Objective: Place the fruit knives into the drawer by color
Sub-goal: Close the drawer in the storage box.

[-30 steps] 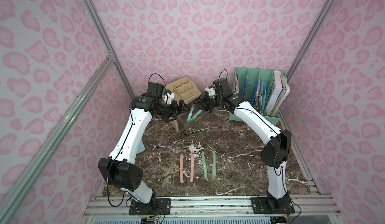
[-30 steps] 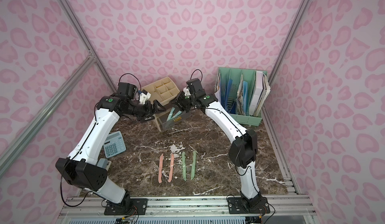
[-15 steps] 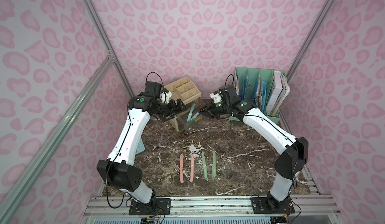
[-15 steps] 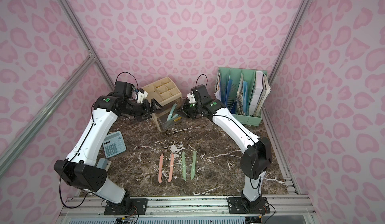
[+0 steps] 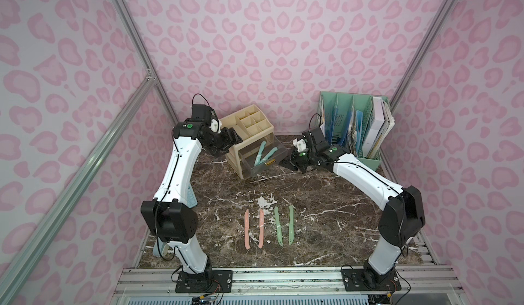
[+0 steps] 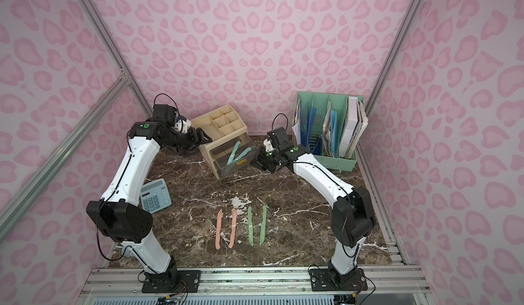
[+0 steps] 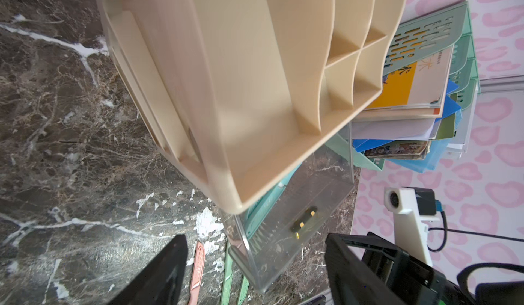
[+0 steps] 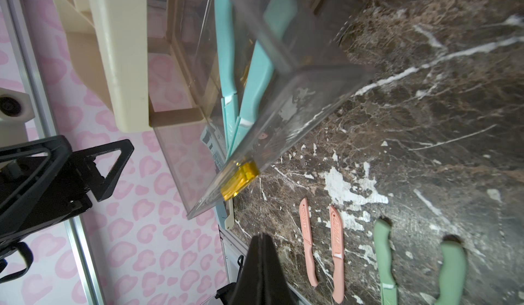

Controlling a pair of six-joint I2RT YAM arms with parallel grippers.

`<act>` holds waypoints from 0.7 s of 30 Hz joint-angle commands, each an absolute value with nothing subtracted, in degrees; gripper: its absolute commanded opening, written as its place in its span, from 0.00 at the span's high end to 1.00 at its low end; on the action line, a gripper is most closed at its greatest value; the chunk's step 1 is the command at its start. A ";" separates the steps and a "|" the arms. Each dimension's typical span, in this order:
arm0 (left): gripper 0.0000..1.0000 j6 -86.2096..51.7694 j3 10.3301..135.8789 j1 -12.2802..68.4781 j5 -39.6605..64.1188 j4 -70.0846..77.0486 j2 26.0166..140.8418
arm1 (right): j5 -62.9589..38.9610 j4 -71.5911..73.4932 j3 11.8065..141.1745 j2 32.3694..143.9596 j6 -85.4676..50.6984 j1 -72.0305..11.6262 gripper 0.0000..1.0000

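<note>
Broadly, one enclosed work cell.

Surface: dark brown marble tabletop (image 5: 340,198), white veining, with an aluminium rail (image 5: 283,275) along the near edge.
Room: pink leopard-print walls (image 5: 255,48) on three sides, with silver frame struts (image 5: 127,39) at the corners.

Far edge: beige organiser (image 5: 249,123) with open top cells. Its clear drawer (image 5: 255,166) is drawn out, with a gold handle on the front. Inside lie two teal knives (image 5: 262,154), blades meeting and handles splayed. A mint file rack (image 5: 368,159), stuffed with folders, stands in the far right corner.
Near middle: two salmon pink knives (image 5: 247,229) and two sage green knives (image 5: 278,227) lie parallel on the marble in a row of four, none touching.

Arm ends: left gripper (image 5: 233,143), fingers apart and empty, beside the organiser's left side. The right gripper (image 8: 262,251), fingers pressed together and empty, sits just off the drawer's front corner; contact cannot be told.

Obscured:
- The calculator (image 6: 155,195) shows whole in a top view; elsewhere the left arm covers most of it.
- A pale blue object (image 5: 160,251) sits behind the left arm's base, kind unclear.
- The right wrist view crops the green blades.
- The teal blades smear through the drawer wall.
- The organiser's lower drawers cannot be made out.
</note>
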State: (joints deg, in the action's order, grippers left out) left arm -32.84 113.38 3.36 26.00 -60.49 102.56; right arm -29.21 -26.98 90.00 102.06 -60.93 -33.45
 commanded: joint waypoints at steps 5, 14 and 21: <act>0.33 -32.01 120.52 2.73 23.32 -63.53 108.09 | -31.02 -26.15 90.53 103.79 -58.52 -31.69 0.95; 0.42 -30.34 123.13 2.53 21.94 -66.36 111.64 | -31.80 -25.87 91.49 105.77 -58.00 -30.97 0.96; 0.42 -29.15 123.44 2.61 20.06 -67.53 112.47 | -32.42 -26.08 93.37 107.65 -57.59 -30.59 0.96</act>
State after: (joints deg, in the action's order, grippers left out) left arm -30.79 122.91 2.59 21.54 -65.91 112.12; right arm -31.53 -26.76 92.31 107.28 -58.28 -30.68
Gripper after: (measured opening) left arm 0.581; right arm 0.048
